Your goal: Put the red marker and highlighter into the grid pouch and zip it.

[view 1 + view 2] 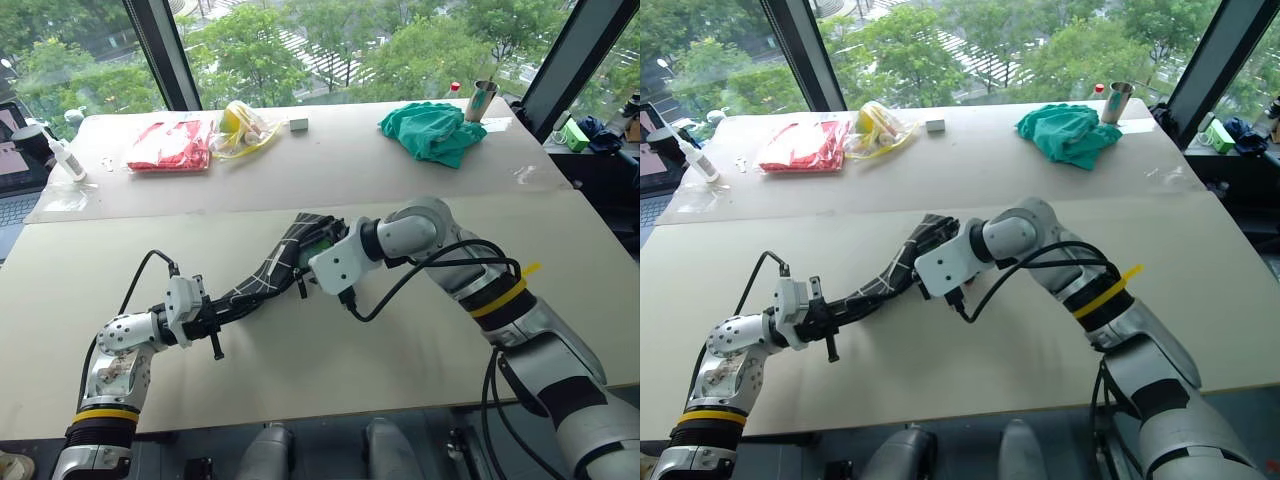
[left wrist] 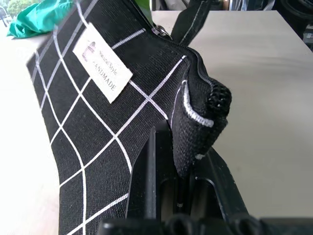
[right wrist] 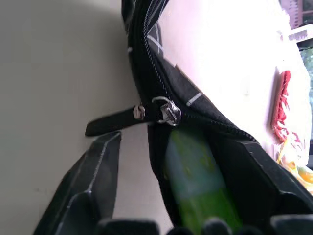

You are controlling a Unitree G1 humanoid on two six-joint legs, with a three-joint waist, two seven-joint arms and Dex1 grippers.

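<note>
The grid pouch, black with white lines, hangs in a curve just above the table between my two grippers. My left gripper is shut on its near end; in the left wrist view the fingers pinch the pouch's corner beside the white label. My right gripper is at the far, unzipped end, its jaws open on either side of the mouth. The green highlighter lies between them, partly inside the pouch, just below the zipper pull. The red marker is out of view.
At the back of the table lie a red plastic packet, a yellow bag, a small white box, a green cloth and a metal cup. A white bottle stands at the far left.
</note>
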